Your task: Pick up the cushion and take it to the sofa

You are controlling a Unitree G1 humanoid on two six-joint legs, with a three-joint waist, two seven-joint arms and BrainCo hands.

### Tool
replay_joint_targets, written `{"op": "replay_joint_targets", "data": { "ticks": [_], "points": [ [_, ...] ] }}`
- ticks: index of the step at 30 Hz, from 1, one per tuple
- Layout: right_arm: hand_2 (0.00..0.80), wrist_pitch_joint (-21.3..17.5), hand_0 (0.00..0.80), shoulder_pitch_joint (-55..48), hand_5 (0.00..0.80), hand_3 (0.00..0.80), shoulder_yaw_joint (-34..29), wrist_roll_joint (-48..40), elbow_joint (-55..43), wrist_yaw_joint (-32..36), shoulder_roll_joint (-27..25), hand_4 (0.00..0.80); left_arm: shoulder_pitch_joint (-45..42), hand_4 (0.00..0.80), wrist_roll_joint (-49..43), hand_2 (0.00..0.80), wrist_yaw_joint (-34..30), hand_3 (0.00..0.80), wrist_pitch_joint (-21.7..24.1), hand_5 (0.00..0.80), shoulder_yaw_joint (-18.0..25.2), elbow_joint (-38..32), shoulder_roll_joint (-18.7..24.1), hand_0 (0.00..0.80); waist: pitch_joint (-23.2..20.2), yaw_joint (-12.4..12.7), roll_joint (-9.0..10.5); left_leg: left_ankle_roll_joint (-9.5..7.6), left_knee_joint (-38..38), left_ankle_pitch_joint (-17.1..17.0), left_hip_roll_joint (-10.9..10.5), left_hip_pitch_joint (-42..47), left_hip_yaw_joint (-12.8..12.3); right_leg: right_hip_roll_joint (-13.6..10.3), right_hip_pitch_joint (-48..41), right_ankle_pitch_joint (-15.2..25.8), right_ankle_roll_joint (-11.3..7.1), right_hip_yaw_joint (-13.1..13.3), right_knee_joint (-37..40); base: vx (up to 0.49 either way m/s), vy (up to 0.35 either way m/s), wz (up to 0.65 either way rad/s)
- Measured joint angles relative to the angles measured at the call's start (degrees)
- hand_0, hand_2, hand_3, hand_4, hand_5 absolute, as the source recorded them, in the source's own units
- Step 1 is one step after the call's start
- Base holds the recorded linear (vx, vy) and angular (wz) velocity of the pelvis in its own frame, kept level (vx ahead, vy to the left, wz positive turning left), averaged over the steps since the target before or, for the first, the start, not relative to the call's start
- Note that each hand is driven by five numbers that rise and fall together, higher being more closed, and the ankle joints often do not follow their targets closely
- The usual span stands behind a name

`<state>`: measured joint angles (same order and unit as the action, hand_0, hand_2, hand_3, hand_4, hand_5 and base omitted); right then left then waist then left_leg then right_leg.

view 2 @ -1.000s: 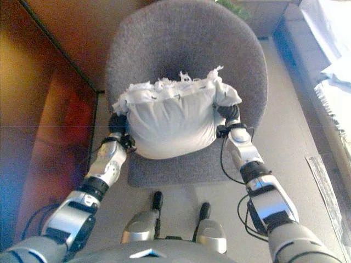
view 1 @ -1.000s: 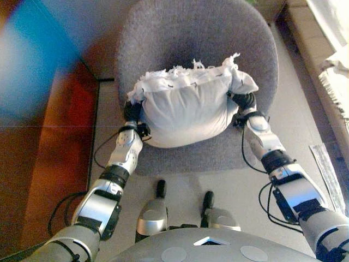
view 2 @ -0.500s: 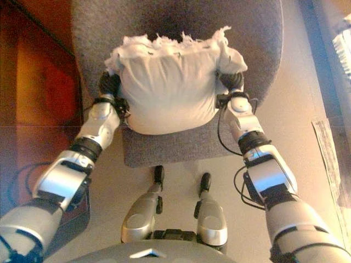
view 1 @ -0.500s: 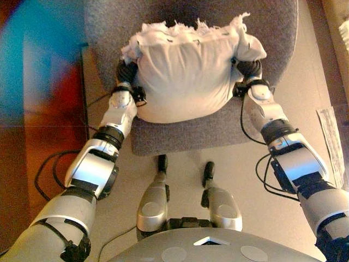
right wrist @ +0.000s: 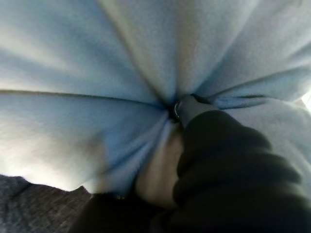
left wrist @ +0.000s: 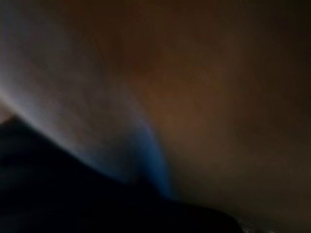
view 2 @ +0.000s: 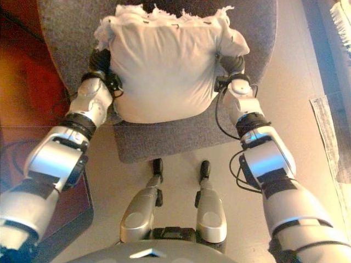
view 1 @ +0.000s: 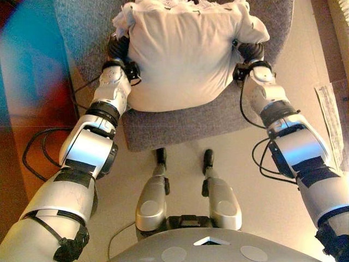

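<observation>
A white cushion [view 1: 182, 52] with a frayed far edge is held between my two hands above the seat of a grey upholstered chair [view 1: 174, 125]. My left hand [view 1: 120, 52] is pressed against the cushion's left side. The left wrist view is dark and does not show the hand's state. My right hand [view 1: 250, 53] is at the cushion's right side. In the right wrist view the right hand [right wrist: 218, 170] has a fingertip [right wrist: 187, 108] dug into the cushion [right wrist: 97, 73], and the cloth is creased around it.
A red-brown wooden surface [view 1: 27, 93] stands close on the left of the chair. A cable [view 1: 38, 147] lies on the floor beside it. A pale strip [view 1: 330, 120] lies on the floor at the right.
The whole picture has shifted, so the camera has moved. The cushion stays between both hands and now looks larger and closer. It sits higher in the picture.
</observation>
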<state>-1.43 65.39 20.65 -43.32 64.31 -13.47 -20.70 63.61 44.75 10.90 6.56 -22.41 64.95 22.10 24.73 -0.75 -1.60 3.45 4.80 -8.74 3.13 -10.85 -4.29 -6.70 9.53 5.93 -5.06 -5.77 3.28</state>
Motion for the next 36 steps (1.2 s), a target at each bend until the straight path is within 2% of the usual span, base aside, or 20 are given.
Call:
{"op": "replay_joint_targets", "data": {
  "ticks": [1, 2, 7, 12, 19, 22, 25, 29, 33, 36],
  "points": [
    [0.056, 0.7, 0.056, 0.6, 0.056, 0.056, 0.0, -0.4, 0.5, -0.1, -0.1, 0.056, 0.3, 0.000, 0.0, 0.000, 0.0, 0.000, -0.3, 0.000, -0.1, 0.0, 0.3, 0.000, 0.0, 0.0, -0.01, 0.00, 0.0, 0.0, -0.1, -0.1, -0.1, 0.0, 0.1, 0.0, 0.00, 0.0, 0.0, 0.018, 0.030, -0.04],
    [0.000, 1.1, 0.000, 1.2, 0.000, 0.000, 0.0, -1.0, 1.2, -0.1, -0.3, 0.000, 0.6, 0.000, 0.1, 0.000, 0.1, 0.000, -0.7, 0.000, -0.1, 0.1, 0.7, 0.000, 0.0, 0.0, -0.03, 0.00, 0.0, 0.0, -0.1, -0.2, -0.1, -0.1, 0.3, 0.0, 0.00, 0.0, 0.0, 0.000, 0.000, 0.00],
    [0.000, 1.8, 0.000, 2.4, 0.000, 0.000, -0.3, -2.4, 3.3, 0.4, -3.7, 0.000, 0.8, 0.000, 3.9, 0.000, 1.8, 0.000, -1.3, 0.000, 0.3, 1.8, 3.0, 0.000, 0.2, 0.0, -0.38, -0.01, -0.1, 0.0, -0.3, -0.7, -0.1, -0.4, 0.6, 0.0, -0.06, -0.3, 0.0, 0.000, 0.000, 0.00],
    [0.000, 0.5, 0.000, 2.0, 0.000, 0.000, -4.5, -3.8, 3.3, -1.7, -11.7, 0.000, -4.4, 0.000, 3.8, 0.000, 4.6, 0.000, -1.4, 0.000, 3.7, 1.4, 8.5, 0.000, 1.2, 0.2, -1.98, -0.21, -0.1, -0.2, -0.6, -1.1, 0.2, -0.7, 0.8, 0.1, -0.23, -1.3, 0.0, -0.004, -0.001, 0.03],
    [0.000, -3.8, 0.000, -5.6, 0.000, 0.000, -13.2, -5.5, -1.7, -3.4, -22.0, 0.000, -12.4, 0.000, 3.8, 0.000, 3.7, 0.000, -1.1, 0.000, 8.7, -6.0, 10.1, 0.000, 1.3, -0.1, -2.20, -0.21, -0.5, -0.2, -0.6, -0.4, 0.3, -0.5, -0.2, 0.1, -0.19, -2.0, 0.0, 0.026, 0.008, 0.00],
    [0.000, -4.0, 0.000, -12.3, 0.000, 0.000, -15.4, -5.3, -9.6, -3.7, -24.8, 0.000, -18.1, 0.000, 3.3, 0.000, 5.5, 0.000, -0.9, 0.000, 9.8, -12.4, 11.6, 0.000, 1.3, -0.1, -2.20, -0.21, -0.5, -0.2, -0.5, 0.1, 0.7, -0.4, -1.0, 0.1, -0.14, -2.9, 0.0, 0.005, -0.042, 0.07],
    [0.000, -4.6, 0.000, -18.1, 0.000, 0.000, -18.5, -4.8, -15.9, -4.5, -24.8, 0.000, -22.8, 0.000, 3.1, 0.000, 9.2, 0.000, -0.1, 0.000, 13.1, -15.1, 11.9, 0.000, 1.2, 0.1, -2.19, -0.21, -0.8, -0.2, -0.5, 0.3, 1.5, -0.4, -1.9, 0.0, -0.11, -4.1, 0.0, 0.020, -0.050, 0.18],
    [0.000, -5.0, 0.000, -25.2, 0.000, 0.000, -21.5, -2.1, -21.2, -4.6, -23.6, 0.000, -31.7, 0.000, 0.8, 0.000, 10.2, 0.000, 0.6, 0.000, 16.3, -16.7, 11.8, 0.000, 1.2, 0.5, -2.15, -0.29, -0.7, -0.2, -0.5, 1.2, 1.8, -0.6, -3.5, 0.0, -0.13, -4.9, 0.4, 0.038, -0.060, 0.14],
    [0.000, -5.0, 0.000, -39.9, 0.000, 0.000, -27.6, 2.3, -30.8, -3.3, -17.8, 0.000, -44.6, 0.000, -3.6, 0.000, 8.6, 0.000, 1.7, 0.000, 18.2, -23.4, 9.4, 0.000, 0.7, 1.8, -1.40, -0.20, 0.1, 0.1, -0.7, 4.7, 2.8, -0.6, -8.0, -0.5, -0.29, -6.0, 1.8, 0.089, -0.072, 0.19],
    [0.000, -4.8, 0.000, -50.5, 0.000, 0.000, -29.6, 5.7, -33.0, -3.0, -10.1, 0.000, -55.3, 0.000, -7.5, 0.000, 5.8, 0.000, 1.8, 0.000, 19.4, -25.7, 5.6, 0.000, -1.4, 1.8, 0.11, -0.13, 0.2, 0.9, -0.7, 6.8, 2.8, -0.6, -10.5, -1.5, -0.42, -6.1, 1.8, 0.140, -0.055, 0.09]
  ]
}}
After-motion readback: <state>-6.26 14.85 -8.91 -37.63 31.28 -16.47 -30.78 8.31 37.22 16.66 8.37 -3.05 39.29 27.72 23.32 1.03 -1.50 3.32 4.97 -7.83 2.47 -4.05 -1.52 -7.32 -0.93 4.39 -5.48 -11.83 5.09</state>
